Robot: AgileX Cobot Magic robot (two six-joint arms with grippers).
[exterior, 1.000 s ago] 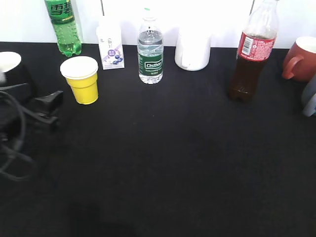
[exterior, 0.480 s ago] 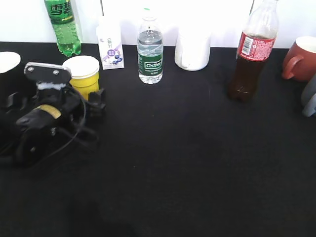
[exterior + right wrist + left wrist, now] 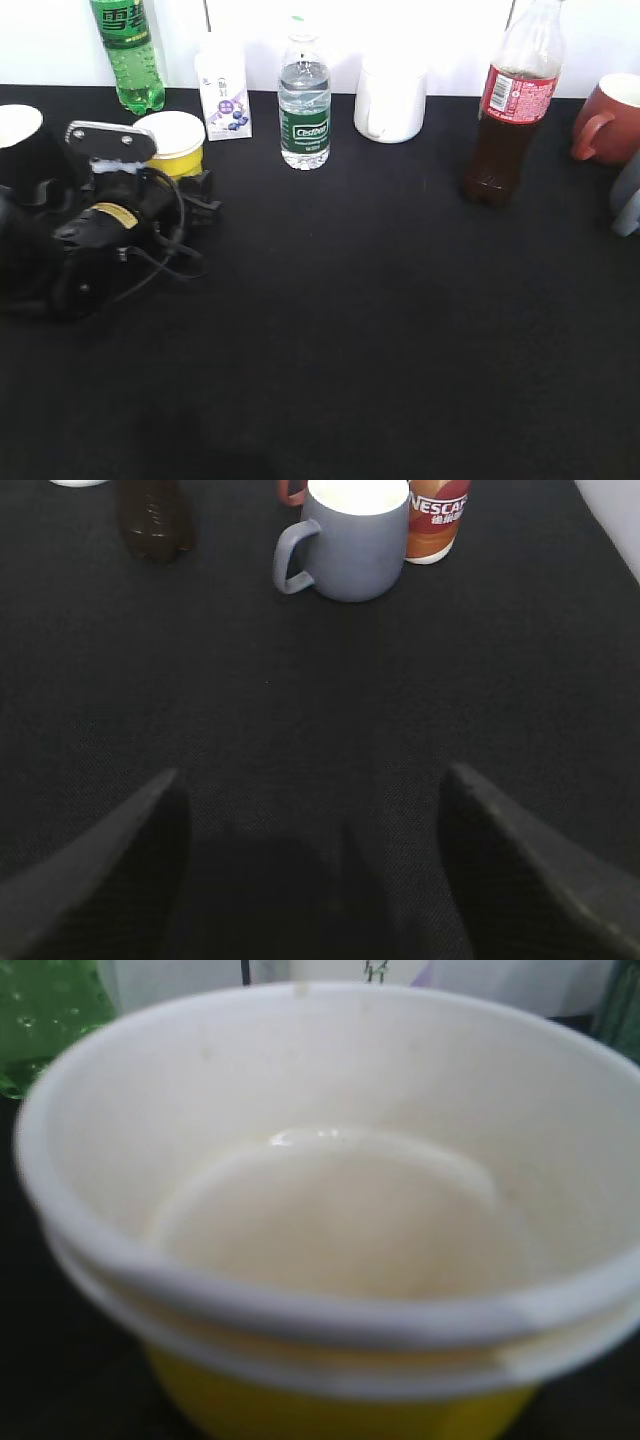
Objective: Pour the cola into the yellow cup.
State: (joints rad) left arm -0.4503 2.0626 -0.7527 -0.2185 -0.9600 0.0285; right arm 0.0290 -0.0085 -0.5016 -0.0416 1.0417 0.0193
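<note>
The yellow cup with a white rim stands at the back left, half hidden by my left arm. It fills the left wrist view, very close, white inside and empty. My left gripper is closed on the cup; one black finger shows just right of it and the other is hidden. The cola, a tall clear bottle with a red label and dark liquid, stands upright at the back right; its base shows in the right wrist view. My right gripper is open and empty over bare black cloth.
Along the back stand a green soda bottle, a small carton, a water bottle and a white mug. A red mug, a grey mug and a Nescafe can are at the far right.
My left arm has swung in from the left edge up to the yellow cup, and now covers its lower half. The cola and the other things have not moved.
</note>
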